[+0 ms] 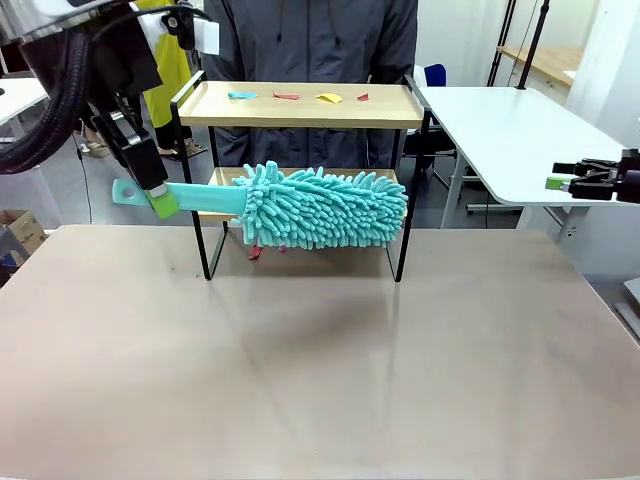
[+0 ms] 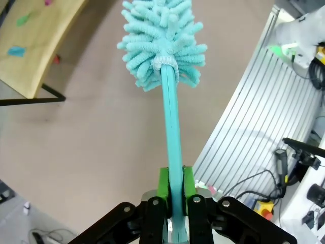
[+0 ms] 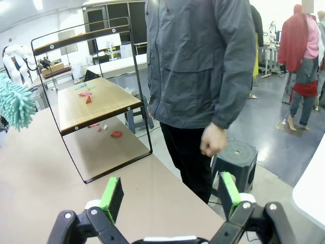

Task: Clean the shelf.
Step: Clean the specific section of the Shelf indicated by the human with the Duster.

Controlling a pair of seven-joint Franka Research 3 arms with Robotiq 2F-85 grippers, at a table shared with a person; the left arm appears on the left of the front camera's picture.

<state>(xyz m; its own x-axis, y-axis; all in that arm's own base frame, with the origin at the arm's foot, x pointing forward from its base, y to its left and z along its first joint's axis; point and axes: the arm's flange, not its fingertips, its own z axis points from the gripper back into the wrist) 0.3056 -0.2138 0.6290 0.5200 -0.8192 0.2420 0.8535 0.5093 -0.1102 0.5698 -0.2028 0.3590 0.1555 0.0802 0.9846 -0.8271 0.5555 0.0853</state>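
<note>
Shelf (image 1: 300, 112) sits mid far edge of the counter (image 1: 300, 380). Left jaws clamped on the duster (image 1: 320, 208) handle, head in front of its lower tier; right jaws open, empty. Sweep too hard and the light shelf could slide or tip toward the person (image 1: 310, 40).

One two-tier shelf (image 1: 300, 118) with two wooden boards. One fluffy teal duster (image 1: 320, 205). Four paper scraps lie on the top board: one teal scrap (image 1: 241, 96), two red scraps (image 1: 286, 96) and one yellow scrap (image 1: 329, 98). At least three lower-board scraps (image 3: 116, 134) are seen; the exact count is unclear. Two robot grippers: left gripper (image 1: 161, 202), right gripper (image 1: 558, 183). One person (image 1: 310, 40). One dark stool (image 3: 236, 155).
</note>
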